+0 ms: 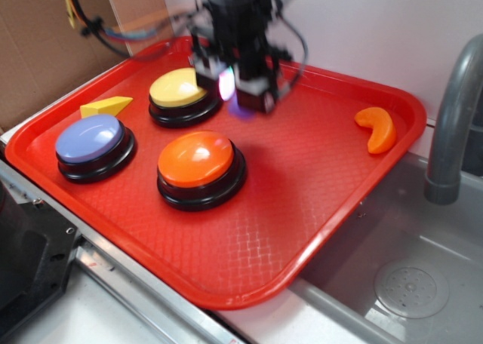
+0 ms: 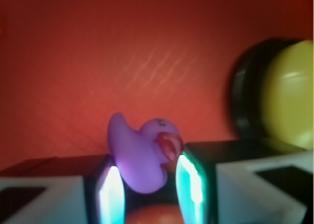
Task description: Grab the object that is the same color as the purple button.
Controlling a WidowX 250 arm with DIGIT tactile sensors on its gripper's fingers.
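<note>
Glowing pads (image 2: 112, 194) of the end effector (image 2: 147, 189) flank the purple duck (image 2: 142, 157) above the red tray (image 1: 317, 201), seemingly pinching it beside the yellow button (image 1: 178, 88).

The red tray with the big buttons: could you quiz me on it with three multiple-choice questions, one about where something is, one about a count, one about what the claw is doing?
1. Where does the orange crescent piece lie on the red tray?
A. beside the purple button
B. alone near the corner by the grey faucet
C. on top of the orange button

2. How many large push buttons are there?
A. two
B. three
C. four

3. What is between the fingers of the gripper?
A. the small purple object
B. the yellow wedge
C. nothing

Answers: 1 B, it sits apart by the grey faucet. 2 B, purple button, yellow button and orange button. 3 A, the wrist view shows it there.
</note>
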